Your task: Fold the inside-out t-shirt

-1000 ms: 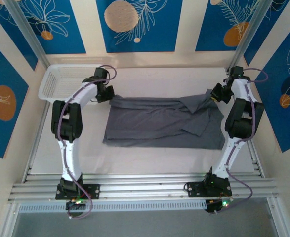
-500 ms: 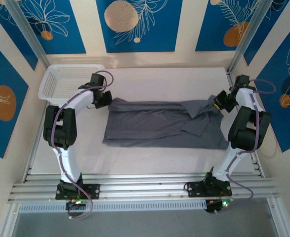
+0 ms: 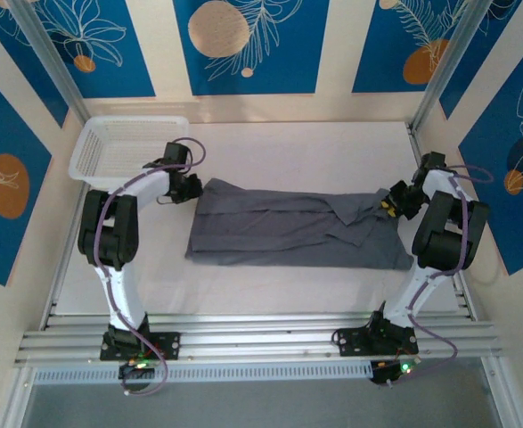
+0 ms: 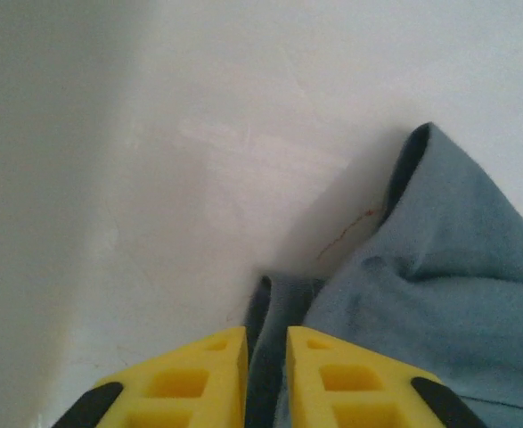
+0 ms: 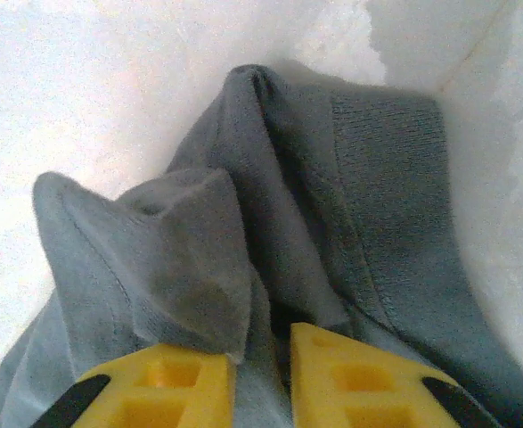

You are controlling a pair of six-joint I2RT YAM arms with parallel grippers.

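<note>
The slate-grey inside-out t-shirt (image 3: 297,227) lies spread across the middle of the table as a wide flat band, with a loose flap near its right end. My left gripper (image 3: 192,187) sits low at the shirt's far left corner. In the left wrist view its yellow fingers (image 4: 208,374) stand slightly apart, with a fold of the shirt (image 4: 439,285) lying between them on the table. My right gripper (image 3: 388,201) is at the far right corner. Its jaws (image 5: 263,343) are also parted a little over bunched cloth and the ribbed hem (image 5: 386,178).
A white mesh-sided basket (image 3: 123,147) stands at the back left, just behind the left arm. Bare white table (image 3: 306,147) stretches behind the shirt. An aluminium rail (image 3: 261,339) runs along the near edge, and frame posts rise at both back corners.
Both grippers have moved toward the table's near edge, pulling the shirt's far edge straight and laying it on the table. Their jaws, shut on the cloth before, have parted slightly.
</note>
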